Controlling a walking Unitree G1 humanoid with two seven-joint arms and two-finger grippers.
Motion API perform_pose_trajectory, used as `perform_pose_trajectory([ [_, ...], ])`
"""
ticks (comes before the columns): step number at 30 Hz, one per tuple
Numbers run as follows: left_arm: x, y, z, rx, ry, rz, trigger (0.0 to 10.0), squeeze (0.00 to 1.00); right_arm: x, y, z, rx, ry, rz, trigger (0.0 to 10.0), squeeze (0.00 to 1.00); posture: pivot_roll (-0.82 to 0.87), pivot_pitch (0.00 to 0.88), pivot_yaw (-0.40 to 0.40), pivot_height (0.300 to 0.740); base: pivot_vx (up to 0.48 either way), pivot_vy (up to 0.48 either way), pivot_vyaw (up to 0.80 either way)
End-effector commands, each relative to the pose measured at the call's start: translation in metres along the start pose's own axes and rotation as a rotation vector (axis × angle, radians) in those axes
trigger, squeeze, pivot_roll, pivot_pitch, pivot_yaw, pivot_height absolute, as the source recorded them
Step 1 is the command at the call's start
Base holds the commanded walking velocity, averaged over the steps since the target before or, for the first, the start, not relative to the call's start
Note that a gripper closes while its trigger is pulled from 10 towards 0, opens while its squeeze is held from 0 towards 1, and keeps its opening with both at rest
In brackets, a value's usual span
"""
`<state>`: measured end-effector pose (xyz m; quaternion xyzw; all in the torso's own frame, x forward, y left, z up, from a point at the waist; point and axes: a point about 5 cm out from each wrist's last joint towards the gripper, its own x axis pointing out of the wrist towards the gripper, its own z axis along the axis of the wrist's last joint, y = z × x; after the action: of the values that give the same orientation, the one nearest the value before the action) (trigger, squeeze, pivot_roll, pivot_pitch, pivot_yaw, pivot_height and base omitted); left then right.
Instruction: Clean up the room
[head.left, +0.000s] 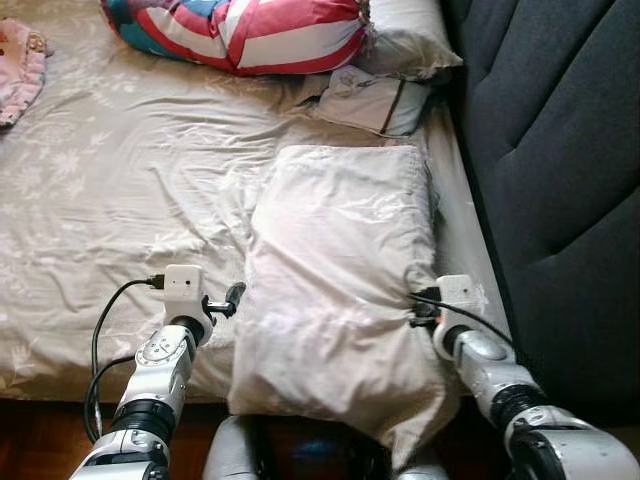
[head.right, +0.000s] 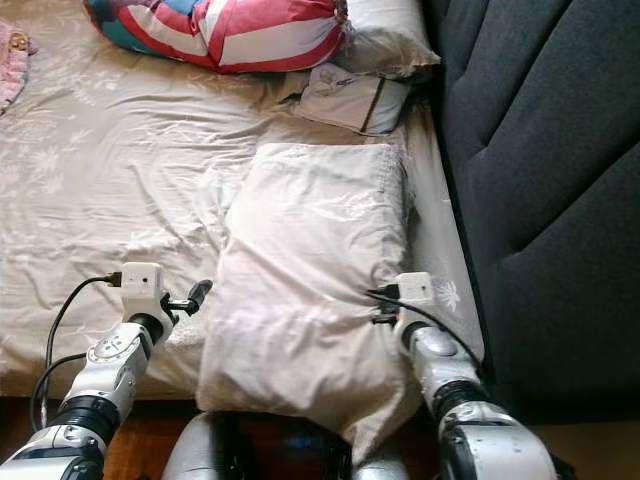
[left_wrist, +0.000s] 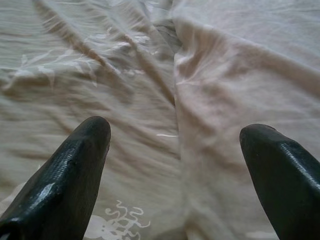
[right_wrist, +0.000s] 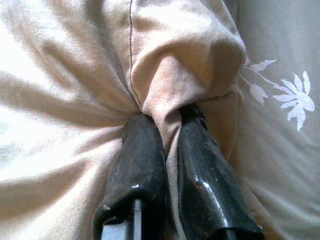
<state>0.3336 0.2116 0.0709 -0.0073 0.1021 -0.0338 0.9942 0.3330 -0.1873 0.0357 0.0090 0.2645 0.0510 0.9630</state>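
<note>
Two silver arms reach up from the bottom edge, one on each side of a big pale pillow (head.left: 335, 290). That pillow lies long-ways on the bed sheet (head.left: 120, 200), near the right side of the bed, and its near end hangs a little over the bed's front edge.

On the right, the right gripper (head.left: 418, 310) bites the pillow's right edge. In the right wrist view its two black fingers (right_wrist: 140, 165) are squeezed close together with a fold of the pillow cloth pinched between them, so it is grabbing the pillow. A white flower pattern (right_wrist: 292, 97) on the sheet shows just beside that fold.

On the left, the left gripper (head.left: 232, 298) sits low over the sheet, right beside the pillow's left edge. Its fingers (left_wrist: 75, 170) are spread wide apart and hold nothing. Between them the left wrist view shows wrinkled sheet and the pillow's side.

Farther up the bed, a small folded cloth (head.left: 375, 100) lies just past the pillow's far end. Behind it are a second pale pillow (head.left: 405, 35) and a red, white and blue striped cushion (head.left: 240, 30). A pink cloth (head.left: 18, 65) lies at the far left. A dark padded headboard (head.left: 560, 180) runs along the right side
</note>
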Motion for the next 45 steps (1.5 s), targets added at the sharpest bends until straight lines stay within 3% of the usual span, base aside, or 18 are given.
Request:
perform_pose_trajectory([
  [1,-0.002,-0.004,-0.013,-0.042,0.060,-0.020,10.0,0.00,-0.003,-0.013,0.008,-0.007,-0.055,-0.048,0.0,0.00,-0.13,0.241,-0.054,0.653,0.000,0.000,0.00],
  [3,-0.003,-0.015,-0.024,-0.114,0.117,-0.101,10.0,0.00,-0.002,0.007,-0.017,-0.001,0.018,0.028,0.0,0.00,-0.12,0.245,-0.054,0.653,0.000,0.000,0.00],
  [6,-0.003,-0.019,-0.026,-0.126,0.130,-0.127,10.0,0.00,-0.002,0.013,-0.023,0.001,0.035,0.049,0.4,0.00,-0.12,0.249,-0.054,0.653,0.000,0.000,0.00],
  [7,-0.003,-0.023,-0.028,-0.132,0.137,-0.153,10.0,0.00,-0.003,0.016,-0.027,-0.002,0.046,0.050,6.4,0.00,-0.12,0.253,-0.055,0.653,0.000,0.000,0.00],
  [8,-0.003,-0.033,-0.030,-0.134,0.155,-0.218,10.0,0.00,-0.003,0.022,-0.037,0.003,0.075,0.060,10.0,0.00,-0.13,0.258,-0.056,0.653,0.000,0.000,0.00],
  [17,-0.003,-0.049,-0.042,-0.099,0.206,-0.252,10.0,0.00,-0.007,0.027,-0.051,0.009,0.098,0.085,10.0,0.00,-0.17,0.290,-0.077,0.653,0.000,0.000,0.00],
  [27,0.003,-0.037,-0.036,-0.051,0.174,-0.055,10.0,0.00,-0.010,0.024,-0.051,0.006,0.075,0.093,10.0,0.00,-0.20,0.327,-0.099,0.653,0.000,0.000,0.00],
  [31,0.002,-0.030,-0.036,-0.058,0.163,-0.014,10.0,0.00,-0.011,0.026,-0.055,0.006,0.079,0.102,10.0,0.00,-0.21,0.335,-0.104,0.653,0.000,0.000,0.00],
  [35,-0.006,-0.028,-0.053,-0.081,0.237,0.011,10.0,0.00,-0.014,0.028,-0.062,0.007,0.091,0.110,10.0,0.00,-0.23,0.352,-0.111,0.653,0.000,0.000,0.00],
  [45,-0.013,-0.038,-0.069,-0.158,0.299,-0.032,10.0,0.00,-0.019,0.022,-0.067,0.005,0.088,0.106,10.0,0.00,-0.26,0.375,-0.123,0.653,0.000,0.000,0.00],
])
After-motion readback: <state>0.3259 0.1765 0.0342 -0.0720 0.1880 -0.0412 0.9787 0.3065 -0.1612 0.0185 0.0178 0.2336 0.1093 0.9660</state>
